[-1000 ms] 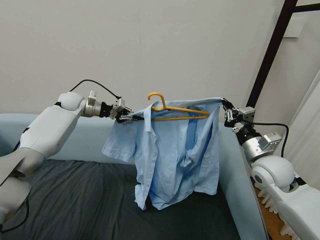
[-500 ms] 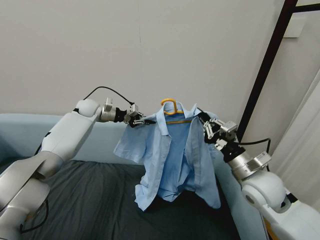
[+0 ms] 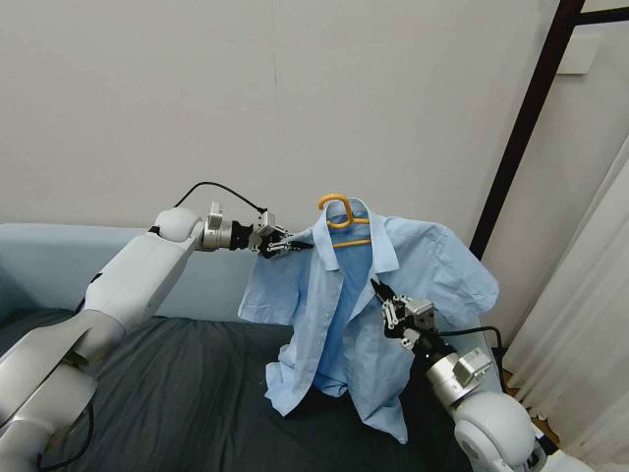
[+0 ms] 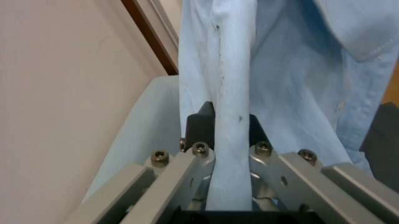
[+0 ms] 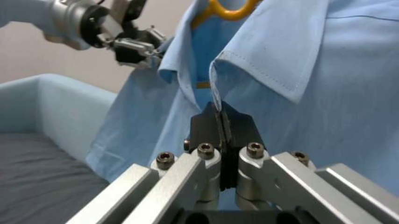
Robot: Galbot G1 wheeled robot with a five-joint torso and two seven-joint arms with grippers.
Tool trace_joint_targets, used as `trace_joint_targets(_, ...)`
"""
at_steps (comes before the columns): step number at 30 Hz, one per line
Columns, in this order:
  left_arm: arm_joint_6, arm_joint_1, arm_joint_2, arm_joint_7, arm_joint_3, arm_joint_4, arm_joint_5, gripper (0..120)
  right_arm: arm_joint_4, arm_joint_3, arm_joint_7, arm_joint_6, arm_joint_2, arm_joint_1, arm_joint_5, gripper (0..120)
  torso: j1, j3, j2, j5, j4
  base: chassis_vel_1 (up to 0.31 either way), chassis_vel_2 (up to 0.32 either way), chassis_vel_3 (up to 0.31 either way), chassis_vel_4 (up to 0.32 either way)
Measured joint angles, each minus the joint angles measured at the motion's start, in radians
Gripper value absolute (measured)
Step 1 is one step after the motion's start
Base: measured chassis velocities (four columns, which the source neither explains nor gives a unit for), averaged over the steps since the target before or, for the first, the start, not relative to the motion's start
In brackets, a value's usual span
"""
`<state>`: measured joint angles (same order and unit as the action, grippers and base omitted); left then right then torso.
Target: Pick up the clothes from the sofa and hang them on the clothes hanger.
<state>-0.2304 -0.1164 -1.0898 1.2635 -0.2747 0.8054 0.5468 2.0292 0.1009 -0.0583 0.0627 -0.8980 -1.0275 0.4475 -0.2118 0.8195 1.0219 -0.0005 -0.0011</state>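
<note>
A light blue shirt (image 3: 393, 285) hangs in the air above the sofa, draped over an orange hanger (image 3: 339, 208) whose hook sticks out of the collar. My left gripper (image 3: 282, 244) reaches in from the left at shoulder height, shut on a fold of the shirt (image 4: 281, 70); the cloth runs between its fingers (image 4: 199, 123). My right gripper (image 3: 386, 308) is lower, in front of the shirt, shut on the front edge just under the collar (image 5: 262, 60). The right wrist view also has the hanger (image 5: 227, 9) and the left gripper (image 5: 134, 49) farther off.
The sofa has a dark grey seat (image 3: 147, 393) and pale blue back and arm (image 3: 49, 256). A dark slanted pole (image 3: 521, 128) rises at the right in front of the white wall. A white curtain (image 3: 590, 324) hangs at the far right.
The right gripper came down from the shirt's high right shoulder to its front edge near the middle. The shirt now lies over both ends of the hanger. The left gripper moved slightly right.
</note>
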Motion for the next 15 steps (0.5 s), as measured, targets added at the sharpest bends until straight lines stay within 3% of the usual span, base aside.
trace_joint_targets(15,0.01,-0.011,0.001,-0.009,-0.028,0.023,-0.001,2,-0.034,-0.013,0.136,0.032,-0.001,-0.04,-0.096,0,0.0,0.0,0.0,0.0,-0.0001,0.0,0.0,0.0,0.0)
